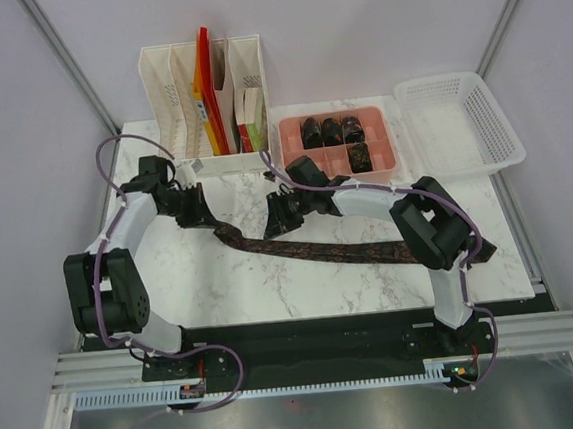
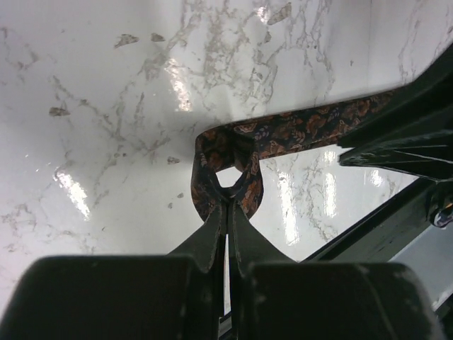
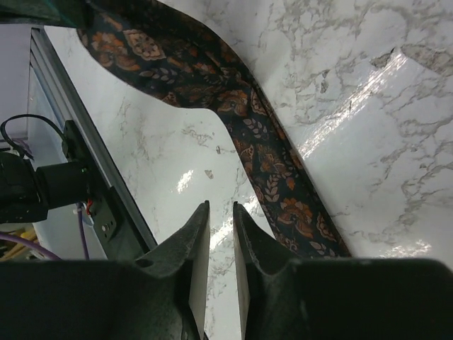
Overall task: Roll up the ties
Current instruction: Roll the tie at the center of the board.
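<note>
A long dark patterned tie lies flat across the marble table. My left gripper is shut on its narrow left end. In the left wrist view the tie's end is folded into a small loop pinched at my fingertips. My right gripper hovers over the tie's left part. In the right wrist view its jaws stand a little apart and empty, with the tie just to their right. Several rolled ties sit in the pink tray.
A white file organizer with folders stands at the back left, close behind my left gripper. A white mesh basket stands at the back right. The table's metal frame edge shows in the right wrist view.
</note>
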Available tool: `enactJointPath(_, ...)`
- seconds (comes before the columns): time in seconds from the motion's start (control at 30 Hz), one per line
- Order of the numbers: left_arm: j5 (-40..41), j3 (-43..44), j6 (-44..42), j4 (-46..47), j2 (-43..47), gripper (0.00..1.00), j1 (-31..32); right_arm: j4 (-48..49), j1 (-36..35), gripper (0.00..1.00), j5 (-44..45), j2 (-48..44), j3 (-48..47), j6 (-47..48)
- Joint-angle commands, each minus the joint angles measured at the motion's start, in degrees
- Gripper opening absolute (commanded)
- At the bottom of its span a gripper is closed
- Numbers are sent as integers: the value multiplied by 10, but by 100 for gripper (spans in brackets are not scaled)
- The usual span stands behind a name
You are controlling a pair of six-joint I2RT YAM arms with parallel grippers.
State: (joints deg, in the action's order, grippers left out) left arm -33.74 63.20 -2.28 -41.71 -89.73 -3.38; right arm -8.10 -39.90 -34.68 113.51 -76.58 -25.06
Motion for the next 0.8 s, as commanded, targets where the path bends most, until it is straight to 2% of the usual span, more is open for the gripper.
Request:
enactJointPath(0.0, 62, 28, 18, -25, 14, 2, 46, 40, 3, 26, -27, 28, 9, -49)
enactJointPath(0.17, 38, 28, 50, -21, -8, 2, 83, 77, 31, 36, -53, -8, 51, -80)
enactJointPath(0.4, 22, 10, 106, 24, -36, 2, 147, 142, 43, 40, -83, -40, 101, -154)
enactJointPath(0.5, 28, 6, 133, 50, -47, 2, 173, 183, 43, 46, -88, -40, 122, -200)
enactJointPath(0.6, 34, 5, 164, 76, -54, 2, 184, 199, 43, 46, -93, -34, 129, -231)
enactJointPath(0.77, 42, -11, 214, 102, -54, 2, 196, 197, 44, 37, -92, -26, 133, -249)
